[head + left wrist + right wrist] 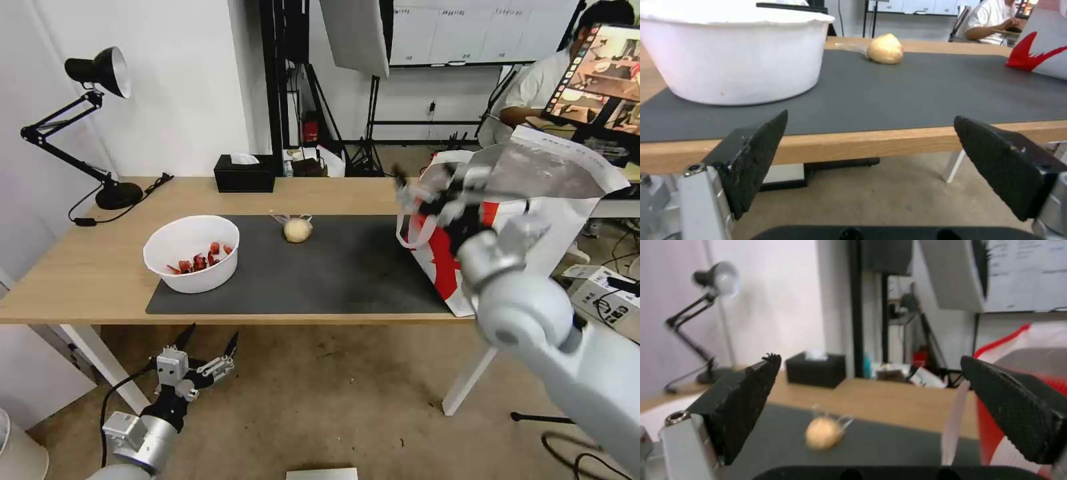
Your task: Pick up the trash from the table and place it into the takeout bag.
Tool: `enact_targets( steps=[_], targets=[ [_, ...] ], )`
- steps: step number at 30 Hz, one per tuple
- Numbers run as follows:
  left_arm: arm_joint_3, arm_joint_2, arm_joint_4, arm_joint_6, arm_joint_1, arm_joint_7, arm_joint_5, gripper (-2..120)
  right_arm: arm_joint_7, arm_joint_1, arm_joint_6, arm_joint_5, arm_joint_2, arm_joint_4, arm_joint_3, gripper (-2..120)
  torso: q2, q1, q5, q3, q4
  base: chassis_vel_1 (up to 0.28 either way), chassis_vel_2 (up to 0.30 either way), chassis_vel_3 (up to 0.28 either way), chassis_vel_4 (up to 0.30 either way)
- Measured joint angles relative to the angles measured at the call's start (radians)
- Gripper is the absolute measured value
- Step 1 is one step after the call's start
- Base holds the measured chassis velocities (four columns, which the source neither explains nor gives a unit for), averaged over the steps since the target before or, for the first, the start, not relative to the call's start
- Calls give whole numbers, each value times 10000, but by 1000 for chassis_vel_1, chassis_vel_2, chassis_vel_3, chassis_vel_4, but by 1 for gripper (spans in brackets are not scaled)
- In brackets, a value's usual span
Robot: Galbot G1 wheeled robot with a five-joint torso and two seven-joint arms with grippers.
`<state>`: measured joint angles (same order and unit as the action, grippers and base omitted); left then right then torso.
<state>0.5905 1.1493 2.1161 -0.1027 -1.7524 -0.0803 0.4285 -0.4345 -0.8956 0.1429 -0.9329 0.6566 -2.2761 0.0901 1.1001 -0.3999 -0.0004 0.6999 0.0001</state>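
The right gripper (433, 193) hangs in the air beside the open mouth of the takeout bag (567, 200), which stands at the right end of the worktop (80, 267). Its jaws are spread wide and nothing is between them. The left gripper (207, 350) is low, below the worktop's near edge, likewise wide open and empty.

Two pieces of trash lie on the dark grey mat (333, 273): the white bowl (192, 253) with red scraps at the mat's left end, and the small knotted bag (297, 229) with its beige lump near the mat's far edge, well apart from the takeout bag. What the takeout bag already holds cannot be seen. Judging by this, the task is partly done at best, with the bowl and the knotted bag left to collect
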Motion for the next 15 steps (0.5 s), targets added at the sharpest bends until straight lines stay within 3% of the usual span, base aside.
enact_targets(
  steps=[9,12,15],
  targets=[
    [-27,44,-49,-1,34,-74,-35,100,1044,-3014,-468,1286,-23,-426,1012,100,-1,0,3,0,-1,0,0,0,0],
    [-27,46,-159,-108,27,-95,-66,100,1508,-5165,-1878,3109,723,-62,1323,100,0,1,6,0,-2,0,0,0,0],
    [-37,59,-222,-170,17,-107,-92,100,1663,-6072,-2608,3929,1202,266,1359,100,-1,0,2,0,-1,0,0,0,0]
  ],
)
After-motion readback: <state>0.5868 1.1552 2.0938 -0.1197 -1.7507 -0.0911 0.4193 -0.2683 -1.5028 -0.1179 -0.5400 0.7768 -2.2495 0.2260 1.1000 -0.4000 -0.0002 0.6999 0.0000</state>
